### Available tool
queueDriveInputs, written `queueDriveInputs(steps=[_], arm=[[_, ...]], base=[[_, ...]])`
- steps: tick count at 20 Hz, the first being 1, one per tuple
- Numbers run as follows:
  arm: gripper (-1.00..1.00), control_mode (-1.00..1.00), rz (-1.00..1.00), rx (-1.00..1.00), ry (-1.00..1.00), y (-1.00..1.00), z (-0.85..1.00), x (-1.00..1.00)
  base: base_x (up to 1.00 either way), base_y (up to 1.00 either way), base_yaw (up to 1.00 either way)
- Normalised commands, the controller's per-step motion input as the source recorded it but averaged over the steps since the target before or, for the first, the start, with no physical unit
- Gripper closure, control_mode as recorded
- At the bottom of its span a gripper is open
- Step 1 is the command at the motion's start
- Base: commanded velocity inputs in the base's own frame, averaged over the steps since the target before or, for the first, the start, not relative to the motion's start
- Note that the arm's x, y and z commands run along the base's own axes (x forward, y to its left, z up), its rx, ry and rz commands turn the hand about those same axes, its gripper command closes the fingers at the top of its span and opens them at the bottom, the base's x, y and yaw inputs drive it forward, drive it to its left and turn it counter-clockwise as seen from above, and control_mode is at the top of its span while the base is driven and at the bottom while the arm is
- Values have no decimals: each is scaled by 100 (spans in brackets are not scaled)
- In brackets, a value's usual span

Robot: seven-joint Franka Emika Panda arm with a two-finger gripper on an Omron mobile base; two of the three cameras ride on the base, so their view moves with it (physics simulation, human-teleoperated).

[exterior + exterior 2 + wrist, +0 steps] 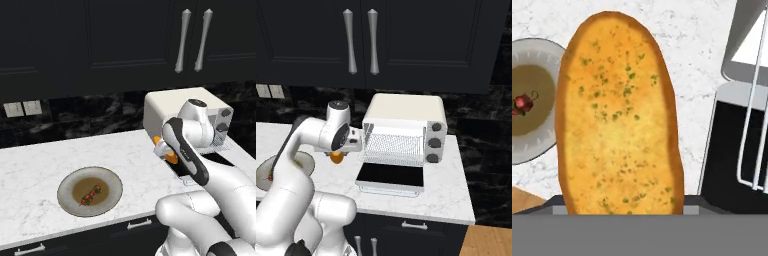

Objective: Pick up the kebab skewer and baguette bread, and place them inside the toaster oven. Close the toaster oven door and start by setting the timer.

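Note:
My gripper [165,150] [337,153] is shut on the baguette bread [617,120], a golden-orange oval loaf [337,158] held above the counter just left of the toaster oven [175,102] [406,110]. The toaster oven door [390,176] [732,150] lies open and flat in front, and the wire rack [393,145] shows inside. The kebab skewer [90,195] [522,102], with red and dark green chunks, lies in the middle of the round plate [67,200] [542,55] at the left, apart from my gripper.
The white marble counter [40,155] ends at a front edge close to the plate. Dark upper cabinets with long handles [349,42] hang above the oven. Knobs [432,143] sit on the oven's right side. Wall outlets [22,108] are at the back left.

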Motion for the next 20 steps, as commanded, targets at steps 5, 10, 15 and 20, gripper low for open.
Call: queueDriveInputs(steps=[5, 10, 15, 20], arm=[[100, -100, -48, 18, 0, -62, 35, -32], [100, -100, -46, 17, 0, -62, 33, -37], [100, -100, -46, 16, 0, -56, 23, -8], [100, -100, -49, 17, 0, -61, 16, 0]], base=[[0, 0, 0], [0, 0, 0], [0, 0, 0], [0, 0, 0]])
